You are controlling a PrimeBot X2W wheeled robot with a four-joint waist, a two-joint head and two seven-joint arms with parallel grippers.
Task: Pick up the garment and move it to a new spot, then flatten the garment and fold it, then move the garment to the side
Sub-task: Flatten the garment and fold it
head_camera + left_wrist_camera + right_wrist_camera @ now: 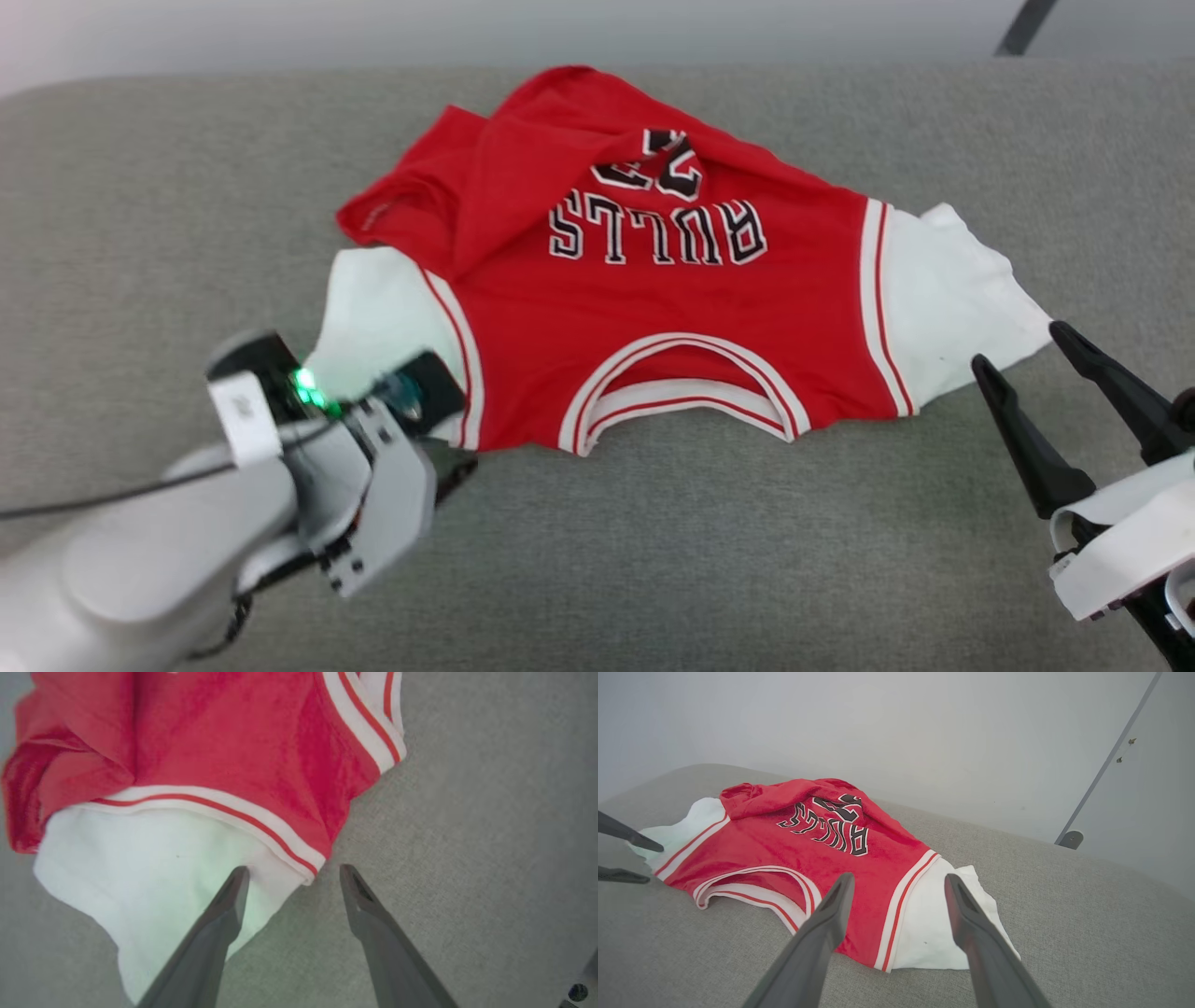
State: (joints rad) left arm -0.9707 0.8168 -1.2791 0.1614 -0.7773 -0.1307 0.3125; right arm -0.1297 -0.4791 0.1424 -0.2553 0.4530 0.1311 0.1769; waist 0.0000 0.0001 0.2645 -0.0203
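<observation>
**Jersey down but not yet flat, both grippers empty**

On the grey padded surface (597,560) the garment (672,308) lies spread, collar toward us. Its far hem (485,187) has flopped over on our left and hides part of the number. We judge that flap the main hazard: fold now and the crease is pressed in (a soft cloth keeps such wrinkles). A pull on one sleeve alone could also drag the whole shirt askew, or bunch it on the woven cover.

The left gripper (294,872) stands wide open and holds nothing. It straddles the edge of the left white sleeve (140,868), one finger (224,914) over the cloth and the other over bare cover; we cannot tell whether either touches. The right gripper (1019,343), likewise spread wide and empty, is held well above the surface, short of the right white sleeve (952,299). Its far fingertip (1064,334) lines up with the sleeve's edge in the head view, but is high above the cloth and not touching.
</observation>
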